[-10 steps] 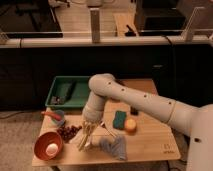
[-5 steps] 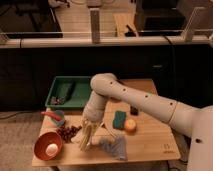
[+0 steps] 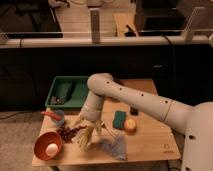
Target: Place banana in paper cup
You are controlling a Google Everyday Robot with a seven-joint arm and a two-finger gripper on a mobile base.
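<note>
My gripper [image 3: 86,131] hangs from the white arm over the front left part of the wooden table [image 3: 150,145]. The pale-yellow elongated shapes at its end are its own fingers, slanting down to the left. I cannot tell whether the banana is gripped or not. A small white round thing, the paper cup [image 3: 52,148] as far as I can tell, sits inside the orange-red bowl [image 3: 41,142] at the table's front left corner, left of the gripper.
A blue-teal cup [image 3: 59,118] stands left of the gripper with dark red grapes [image 3: 67,131] beside it. A grey-blue cloth [image 3: 115,148], a green sponge [image 3: 119,119] and a round orange fruit [image 3: 130,125] lie to the right. A green tray [image 3: 67,92] is at the back left.
The arm and gripper have barely shifted over the table. Nothing else on the table has moved.
</note>
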